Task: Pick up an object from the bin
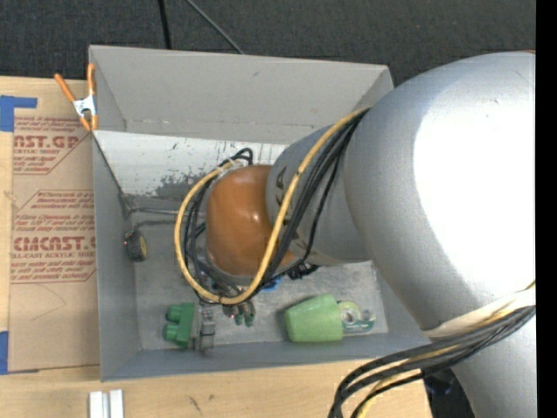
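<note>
Under the orange domed wrist cover [237, 218], close to one wall of the grey metal bin [113, 259], the gripper [219, 310] hangs low over the bin floor. The cover and its looped yellow and black cables [183, 229] hide so much of it that I cannot tell whether it is apart or together, and nothing shows clamped in it.

Just beside it, on the side away from the arm, lies a small grey metal piece [207, 331], touching a bright green plastic block with two rounded lobes [179, 324]. These two are nearest, so the block is probably the thing to take, though that is not certain. On the arm's side, a little apart, lies a pale green rounded plastic lump [313, 319] with a silvery metal clip [359, 320] at its far end. A blue scrap [271, 279] peeps from beneath the cables. Farthest off, by the wall away from the arm, sits a small dark stub with a yellowish band [135, 247].

To do this step well, the gripper should centre over one thing alone and descend straight. It should keep the grey piece out of the grasp and stay clear of the nearby wall.

No brand, label or lettering can be read on anything in the bin.
</note>
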`<state>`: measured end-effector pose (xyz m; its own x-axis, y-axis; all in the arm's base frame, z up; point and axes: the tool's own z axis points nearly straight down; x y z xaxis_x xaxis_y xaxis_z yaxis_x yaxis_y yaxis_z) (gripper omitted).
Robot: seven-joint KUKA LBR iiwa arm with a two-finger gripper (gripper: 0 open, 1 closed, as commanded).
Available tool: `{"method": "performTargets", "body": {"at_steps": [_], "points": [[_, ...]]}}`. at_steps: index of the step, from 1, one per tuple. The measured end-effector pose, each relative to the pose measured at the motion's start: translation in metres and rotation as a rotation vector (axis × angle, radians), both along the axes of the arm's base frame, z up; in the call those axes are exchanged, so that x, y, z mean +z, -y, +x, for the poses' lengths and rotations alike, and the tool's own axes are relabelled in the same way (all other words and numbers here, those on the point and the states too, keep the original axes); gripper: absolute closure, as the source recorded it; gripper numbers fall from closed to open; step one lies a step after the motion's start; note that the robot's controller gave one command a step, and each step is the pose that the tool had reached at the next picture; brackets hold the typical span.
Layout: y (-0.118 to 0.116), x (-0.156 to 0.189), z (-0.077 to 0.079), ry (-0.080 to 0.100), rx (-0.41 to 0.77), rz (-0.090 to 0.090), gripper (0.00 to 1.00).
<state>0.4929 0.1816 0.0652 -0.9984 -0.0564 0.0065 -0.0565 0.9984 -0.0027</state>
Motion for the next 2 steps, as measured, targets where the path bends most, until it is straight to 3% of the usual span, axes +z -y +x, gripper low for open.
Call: {"method": "performTargets", "body": {"at_steps": [1,2], "points": [[-0.0478,0.0053,-0.0065,0.013,0.082,0.006,0.00],[-0.0461,0.0044,-0.0077,0.007,0.078,0.005,1.00]]}}
